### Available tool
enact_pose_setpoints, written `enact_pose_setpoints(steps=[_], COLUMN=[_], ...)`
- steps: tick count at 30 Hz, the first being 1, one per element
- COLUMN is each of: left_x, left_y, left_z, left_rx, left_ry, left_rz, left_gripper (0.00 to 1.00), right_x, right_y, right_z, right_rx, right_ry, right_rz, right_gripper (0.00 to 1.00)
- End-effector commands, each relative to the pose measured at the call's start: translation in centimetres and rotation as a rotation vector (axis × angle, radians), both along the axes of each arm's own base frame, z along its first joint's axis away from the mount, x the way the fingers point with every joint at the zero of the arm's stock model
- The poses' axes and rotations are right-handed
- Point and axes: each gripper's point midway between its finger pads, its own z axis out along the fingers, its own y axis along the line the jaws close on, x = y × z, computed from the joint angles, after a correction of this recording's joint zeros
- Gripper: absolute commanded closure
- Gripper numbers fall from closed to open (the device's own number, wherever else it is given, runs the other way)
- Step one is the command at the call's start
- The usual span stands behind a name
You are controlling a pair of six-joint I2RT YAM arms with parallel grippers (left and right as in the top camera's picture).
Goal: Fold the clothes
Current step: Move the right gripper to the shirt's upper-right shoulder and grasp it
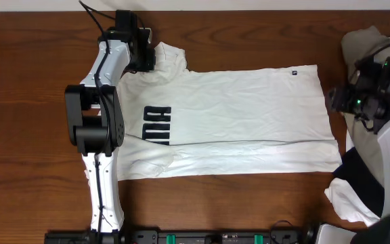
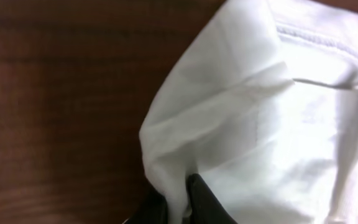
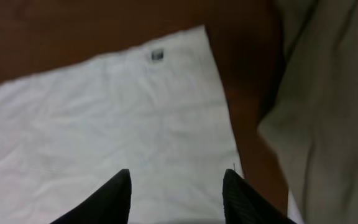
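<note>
The clothes, a white T-shirt (image 1: 235, 115), lie flat on the wooden table with the dark block-letter logo (image 1: 158, 125) at the left and the small dark hem tag (image 1: 294, 72) at the far right. My left gripper (image 1: 144, 57) is at the shirt's upper left sleeve. In the left wrist view it (image 2: 180, 186) is shut on a pinched fold of the white fabric (image 2: 260, 124). My right gripper (image 1: 335, 100) hovers at the hem's right edge. Its fingers (image 3: 178, 175) stand apart over the shirt (image 3: 104, 112), with the tag (image 3: 157, 55) beyond them.
A beige-grey garment (image 1: 367, 47) is heaped at the right edge, close beside the right gripper (image 3: 328, 112). A black cloth (image 1: 361, 179) and more white fabric (image 1: 347, 200) lie at the lower right. The left arm (image 1: 97, 129) stretches over the shirt's left side.
</note>
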Motion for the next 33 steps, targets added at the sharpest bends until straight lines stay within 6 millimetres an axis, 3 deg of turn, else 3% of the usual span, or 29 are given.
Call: enact_pose_setpoints(steps=[1,9,15,22,33], left_x=[0.1,-1.2,-1.3,-1.3,-1.3], left_y=[0.2,0.1,-0.1,-0.1,-0.3], left_z=[2.0,1.5,1.5,1.5,1.5], left_rx=[0.002,-0.020,-0.039,-0.039,-0.039], left_ry=[-0.016,0.049,0.062,0.061,0.062], left_rz=[0.020,0.073,0.096,0.096,0.094], left_gripper=[0.87,0.88,0.87,0.87,0.87], right_x=[2.0,9.0,12.4,13.6,14.5], right_y=[-0.3,0.4,1.4,1.0,0.2], right_z=[-2.0,-8.9,-13.1,-16.2,-18.0], right_rx=[-0.007,-0.007,0.008,-0.001,-0.036], right_ry=[0.004,-0.063,-0.128,-0.141,-0.165], right_rz=[0.008,0.071,0.109,0.091,0.067], right_gripper=[0.54,0.34,0.31,0.30,0.29])
